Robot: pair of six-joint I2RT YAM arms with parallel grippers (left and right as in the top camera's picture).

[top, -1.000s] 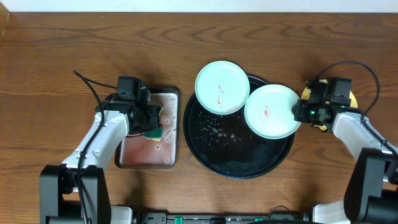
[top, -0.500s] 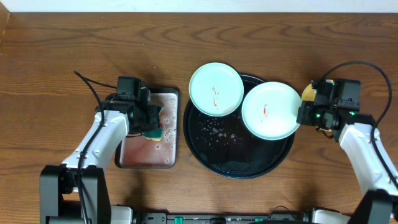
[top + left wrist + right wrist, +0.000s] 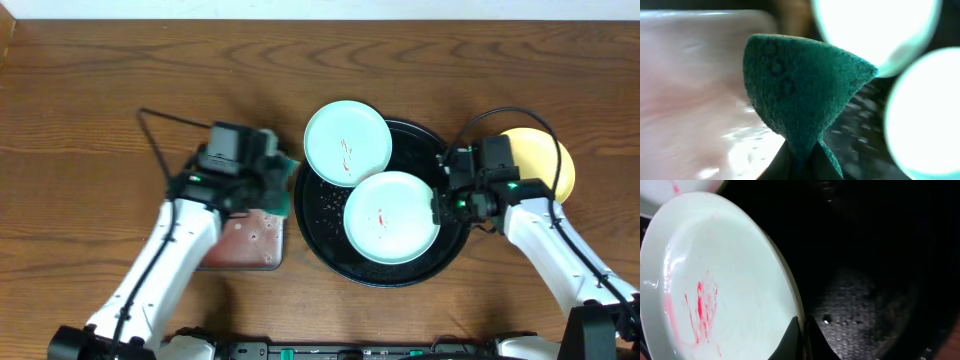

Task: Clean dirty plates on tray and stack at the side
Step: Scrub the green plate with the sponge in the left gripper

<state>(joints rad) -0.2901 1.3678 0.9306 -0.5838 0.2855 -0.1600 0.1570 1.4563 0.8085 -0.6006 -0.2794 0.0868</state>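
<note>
Your right gripper (image 3: pixel 437 208) clamps the rim of one smeared mint plate (image 3: pixel 390 217), holding it over the black tray (image 3: pixel 440 262), probably so your left gripper (image 3: pixel 278 190), pinching the green sponge (image 3: pixel 800 90), can reach it. Another mint plate (image 3: pixel 347 143) overlaps the tray's far rim; the yellow plate (image 3: pixel 548 160) lies on the wooden table (image 3: pixel 100 100).

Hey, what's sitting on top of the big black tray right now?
Two mint plates with red smears: the far plate overhanging the rim, the near plate gripped at its edge by the right end effector. Droplets dot the bare tray. Anything under the plates is hidden.
</note>
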